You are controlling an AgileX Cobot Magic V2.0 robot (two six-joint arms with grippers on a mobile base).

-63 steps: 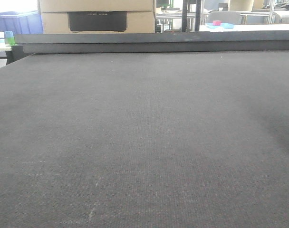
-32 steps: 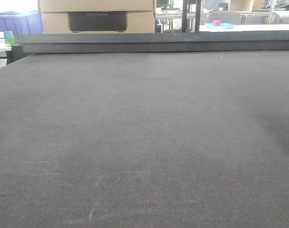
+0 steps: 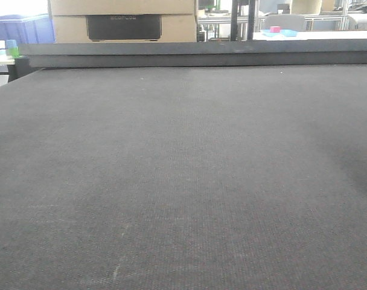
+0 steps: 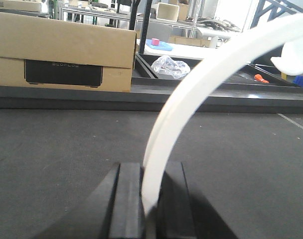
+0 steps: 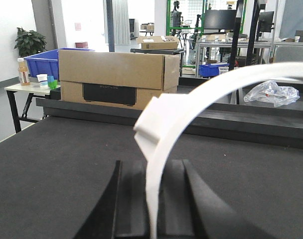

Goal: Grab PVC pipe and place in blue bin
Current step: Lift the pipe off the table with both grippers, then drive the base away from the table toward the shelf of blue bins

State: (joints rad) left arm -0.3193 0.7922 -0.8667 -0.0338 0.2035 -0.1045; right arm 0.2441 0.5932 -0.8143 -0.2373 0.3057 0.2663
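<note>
As left end effector (image 4: 150, 191) and right end effector (image 5: 154, 199) each pinch thin PVC pipe (image 4: 191, 92), risk: long arc pivots in grip, slips, snags table (image 3: 183, 181).

Cardbd box (image 5: 111, 74), plastic bag (image 5: 270, 93)

Faint letters on the black panel (image 3: 123, 27) of the cardboard box (image 3: 69, 28) read "ECOFLOW"; no other text is legible.
</note>
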